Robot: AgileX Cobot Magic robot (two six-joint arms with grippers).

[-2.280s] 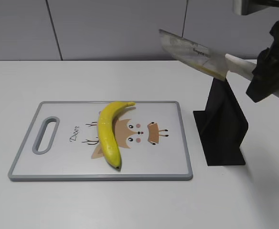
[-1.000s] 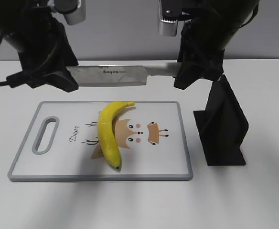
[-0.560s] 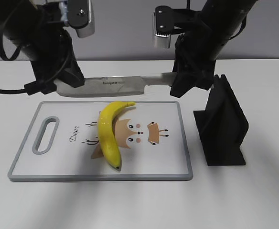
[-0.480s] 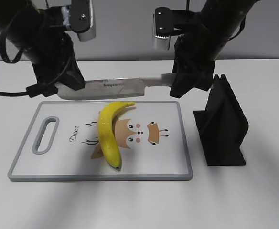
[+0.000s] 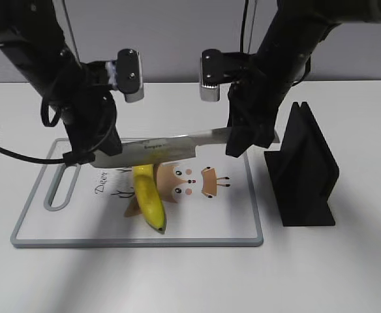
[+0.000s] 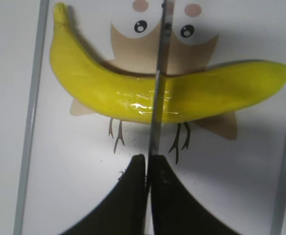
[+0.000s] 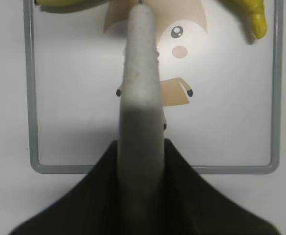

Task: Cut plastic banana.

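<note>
Plastic banana (image 5: 149, 199) lies on the cutting board (image 5: 236, 222), over the printed deer figure (image 5: 189, 180), whole in outline.

Knife (image 5: 167, 148) is held level across the banana, edge down. In the left wrist view the blade spine (image 6: 156, 98) crosses the banana (image 6: 108, 90) near mid-length, directly ahead of the left gripper (image 6: 146, 169).

Left gripper (image 5: 92, 154): fingers pressed together on the blade tip end.

Right gripper (image 5: 237, 145): clamped on the pale knife handle (image 7: 140, 98), which runs straight ahead of it toward the banana; the banana's stem end (image 7: 255, 17) sits ahead and to its right.

Black knife stand (image 5: 306, 171) stands on the table (image 5: 190, 280), just beyond the board's edge, beside the right gripper.
</note>
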